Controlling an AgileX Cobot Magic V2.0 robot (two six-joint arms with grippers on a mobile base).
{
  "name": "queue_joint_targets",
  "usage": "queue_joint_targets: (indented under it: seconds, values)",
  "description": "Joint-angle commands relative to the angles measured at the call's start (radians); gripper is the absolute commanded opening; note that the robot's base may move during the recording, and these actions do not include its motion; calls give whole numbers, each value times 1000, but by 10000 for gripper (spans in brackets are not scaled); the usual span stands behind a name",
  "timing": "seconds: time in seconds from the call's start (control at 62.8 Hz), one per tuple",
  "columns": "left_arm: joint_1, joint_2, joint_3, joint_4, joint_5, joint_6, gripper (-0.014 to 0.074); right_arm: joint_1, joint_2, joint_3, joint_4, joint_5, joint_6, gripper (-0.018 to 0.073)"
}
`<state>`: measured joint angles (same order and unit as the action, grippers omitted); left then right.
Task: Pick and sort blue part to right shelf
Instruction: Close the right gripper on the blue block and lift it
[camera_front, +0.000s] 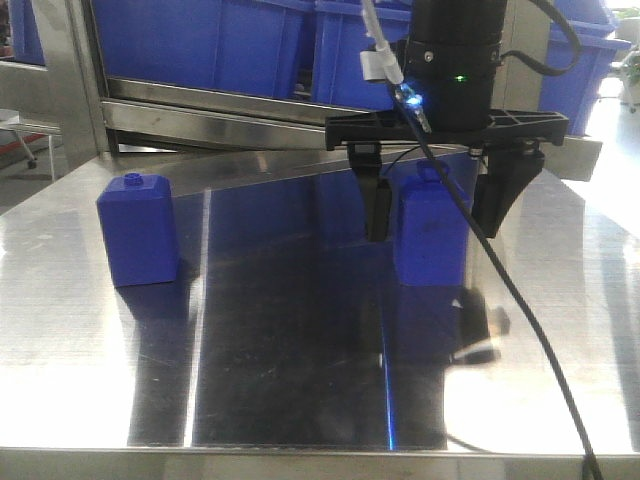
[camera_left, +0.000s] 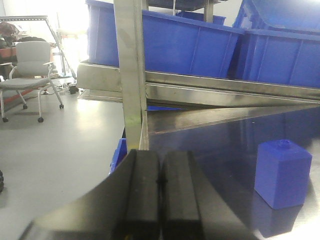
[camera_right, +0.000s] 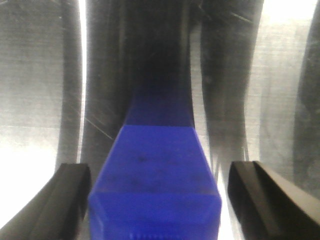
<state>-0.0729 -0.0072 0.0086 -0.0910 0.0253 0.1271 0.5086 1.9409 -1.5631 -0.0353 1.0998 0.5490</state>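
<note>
Fingers of right gripper apart, straddling blue part; gap plain one side, tight the other. Part upright on table, well in from edges. Fingers of left gripper pressed together. Behind far edge, shelf.

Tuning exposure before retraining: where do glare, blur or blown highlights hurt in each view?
Front view: steel table mirrors the blue bins, with bright streaks and clipped highlights at the right edge. Left wrist view: background top left blown out; left gripper soft in the foreground. Right wrist view: blue part out of focus, white glare either side.
</note>
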Motion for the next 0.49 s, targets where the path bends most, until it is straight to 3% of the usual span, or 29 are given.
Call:
queue_joint_targets:
  seconds: [0.0,0.255,0.478]
  values:
    - [-8,-21,22,1,-86,-7,134,1,-55,-33,-4,-14,0,622]
    - [-8,-21,22,1,-86,-7,134,1,-53,-33,-4,-17,-1,415]
    - [-8,-21,22,1,-86,-7,134,0,-98,-33,-12,-22,-2,379]
